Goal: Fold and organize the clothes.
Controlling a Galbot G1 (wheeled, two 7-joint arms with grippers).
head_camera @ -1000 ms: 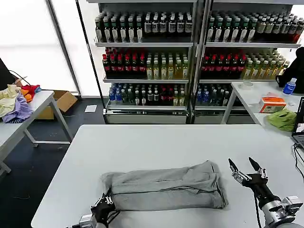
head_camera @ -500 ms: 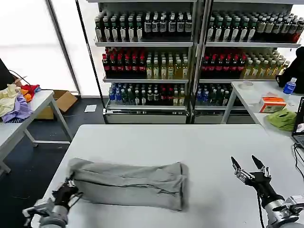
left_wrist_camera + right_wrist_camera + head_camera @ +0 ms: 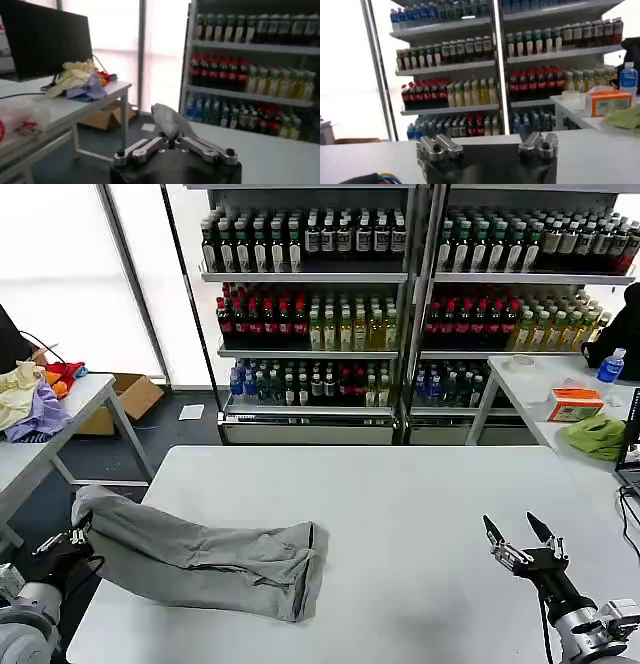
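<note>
Gripping one end of the folded grey shirt [image 3: 200,552], the left pincer [image 3: 70,536] sat just off the left edge of the white surface [image 3: 400,514], low at the head view's left border. Its fingers were clenched on the cloth — the left wrist view showed a grey fold [image 3: 169,121] rising from between the closed jaws of that pincer [image 3: 172,142]. The shirt lay stretched across the surface's left part, its gripped end lifted past the edge, its other end flat on the surface near the middle.

The right pincer [image 3: 518,539] hovered over the surface's right near corner, well apart from the shirt, its two dark fingertips spread and holding nothing. From the right wrist view its finger mounts [image 3: 487,145] stood apart — shelves of bottles [image 3: 530,45] behind them.
</note>
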